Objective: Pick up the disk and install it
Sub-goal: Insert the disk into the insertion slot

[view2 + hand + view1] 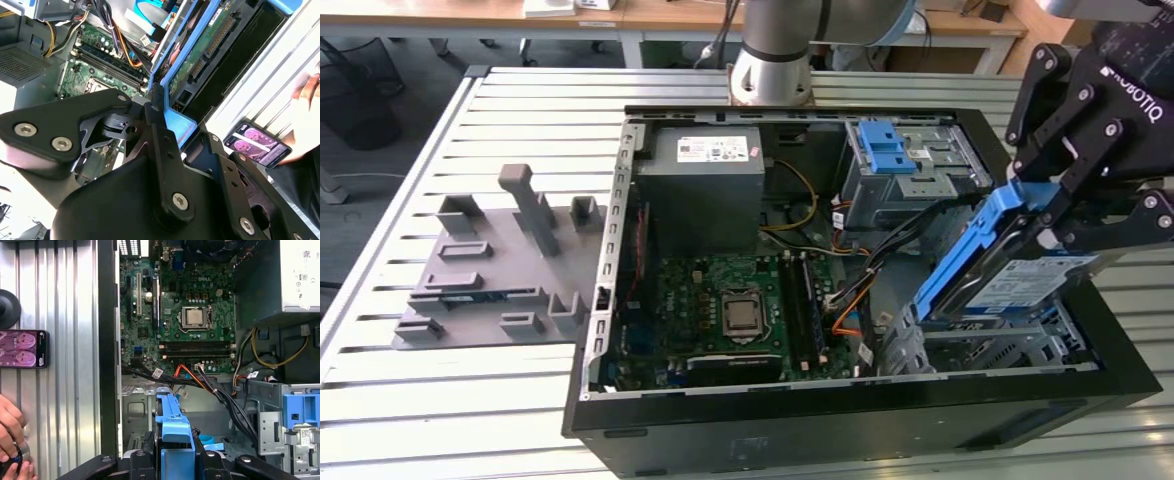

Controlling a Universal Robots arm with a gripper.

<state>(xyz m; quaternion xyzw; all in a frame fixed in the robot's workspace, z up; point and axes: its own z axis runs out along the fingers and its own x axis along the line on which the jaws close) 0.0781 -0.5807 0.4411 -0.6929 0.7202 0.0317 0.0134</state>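
black end effector [172,125] links sit closest to the lens, pressed onto the disk [1017,283] and pinching its blue frame at the upper end. the disk is off the desk [440,400] and hangs steeply tilted inside the case [854,425], at the case's corner on the exterior view's right. its lower end is down among the silver brackets of the bay [987,345], and its upper end stands above the case's rim. whether the lower end touches the bay i cannot tell. deeper in the case lie the motherboard [734,300], the grey box [707,180] and a cage [907,160] with a blue latch. outside the case, a phone [22,348] lies on the desk near a hand [10,427], and a grey fixture [494,270] stands on the case's left side in the exterior view. the pick-up looks done. the install does not: the disk is not lying flat in the bay, and the grip is not released.
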